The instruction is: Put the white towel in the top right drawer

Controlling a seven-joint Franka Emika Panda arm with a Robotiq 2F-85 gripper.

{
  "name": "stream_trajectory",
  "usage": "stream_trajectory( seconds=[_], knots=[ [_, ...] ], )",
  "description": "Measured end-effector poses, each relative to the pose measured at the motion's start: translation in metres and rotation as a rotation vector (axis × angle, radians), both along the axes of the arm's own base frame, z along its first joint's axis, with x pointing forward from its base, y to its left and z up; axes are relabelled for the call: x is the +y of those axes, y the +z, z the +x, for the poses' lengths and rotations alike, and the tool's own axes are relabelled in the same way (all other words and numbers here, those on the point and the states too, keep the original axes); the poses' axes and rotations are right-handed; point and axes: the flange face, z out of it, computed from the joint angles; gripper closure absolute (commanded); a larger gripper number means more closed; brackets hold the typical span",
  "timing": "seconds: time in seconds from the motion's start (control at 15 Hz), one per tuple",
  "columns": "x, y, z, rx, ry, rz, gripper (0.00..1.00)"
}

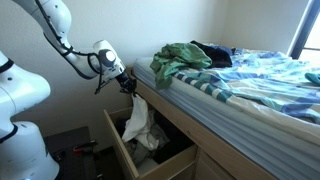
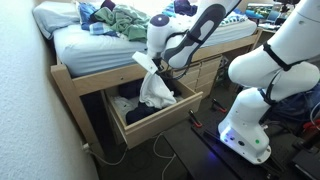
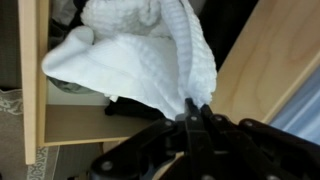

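The jaws are clenched on the upper edge of the towel (image 3: 140,60). The towel hangs straight down from them, and its lower end reaches into the open drawer (image 2: 160,125) beneath the bed (image 1: 230,90). Dark cloth (image 2: 126,102) lies in the drawer beside the towel.

Remote session, I'm working in home bedroom. I see bed (image 1: 240,105) with striped blue sheet (image 1: 275,72), clothes (image 1: 183,57) heaped on top, pillow (image 2: 55,15) at one end, wooden drawer (image 2: 165,120) open under frame, window (image 1: 306,25) behind bed.
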Motion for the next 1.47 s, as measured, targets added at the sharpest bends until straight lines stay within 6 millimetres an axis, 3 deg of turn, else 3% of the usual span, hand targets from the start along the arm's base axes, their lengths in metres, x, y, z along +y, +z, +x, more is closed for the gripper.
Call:
stream_trajectory(
  seconds=[0.27,0.6,0.67,1.47],
  knots=[
    [-0.002,-0.033,-0.007,0.109,0.01,0.042,0.99],
    [0.001,-0.054,-0.022,0.201,0.019,0.084,0.99],
    [0.001,-0.057,-0.026,0.217,0.022,0.086,0.95],
    [0.001,-0.06,-0.033,0.26,0.032,0.101,0.99]
  ],
)
